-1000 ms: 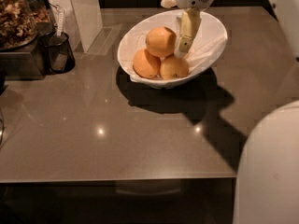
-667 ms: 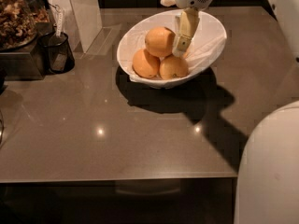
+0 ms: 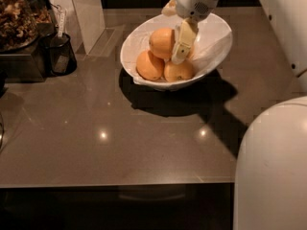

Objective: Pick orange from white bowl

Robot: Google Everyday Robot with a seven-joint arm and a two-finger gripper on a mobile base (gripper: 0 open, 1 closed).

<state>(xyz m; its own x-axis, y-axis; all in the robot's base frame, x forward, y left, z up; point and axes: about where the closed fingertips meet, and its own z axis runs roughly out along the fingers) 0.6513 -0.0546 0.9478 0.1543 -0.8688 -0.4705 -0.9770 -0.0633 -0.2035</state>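
Observation:
The white bowl (image 3: 216,38) stands at the back middle of the brown counter. It holds several oranges: the biggest orange (image 3: 160,42) lies on top, one lies lower left (image 3: 148,65) and one in front (image 3: 178,72). My gripper (image 3: 179,54) comes down from the top edge into the bowl. It sits right against the right side of the top orange, above the front one. Anything behind the gripper in the bowl is hidden.
A small black cup (image 3: 61,56) stands at the left, beside a dark container of brown bits (image 3: 19,18). A white post (image 3: 86,8) rises behind it. My white body (image 3: 273,171) fills the lower right. The counter's front edge (image 3: 120,183) runs across the bottom.

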